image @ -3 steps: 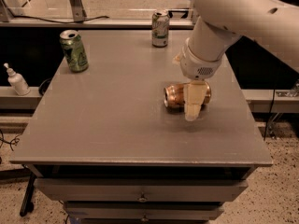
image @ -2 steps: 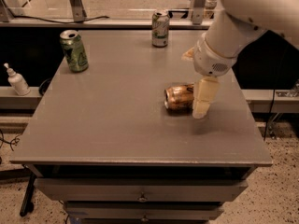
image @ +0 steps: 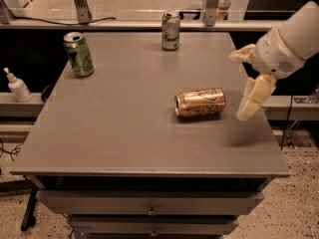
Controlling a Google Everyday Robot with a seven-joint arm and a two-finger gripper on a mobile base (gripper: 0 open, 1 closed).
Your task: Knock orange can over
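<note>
The orange can (image: 200, 102) lies on its side on the grey table (image: 124, 128), right of centre, silver top pointing left. My gripper (image: 247, 111) hangs just to the right of the can, above the table's right edge and clear of the can. The white arm reaches in from the upper right.
A green can (image: 79, 54) stands upright at the table's back left. A pale white-and-green can (image: 170, 30) stands upright at the back centre. A white pump bottle (image: 17, 85) sits on a ledge left of the table. Drawers are below the front edge.
The gripper has moved right and up, away from the orange can, which now lies fully in view on its side. The other cans have not moved.
</note>
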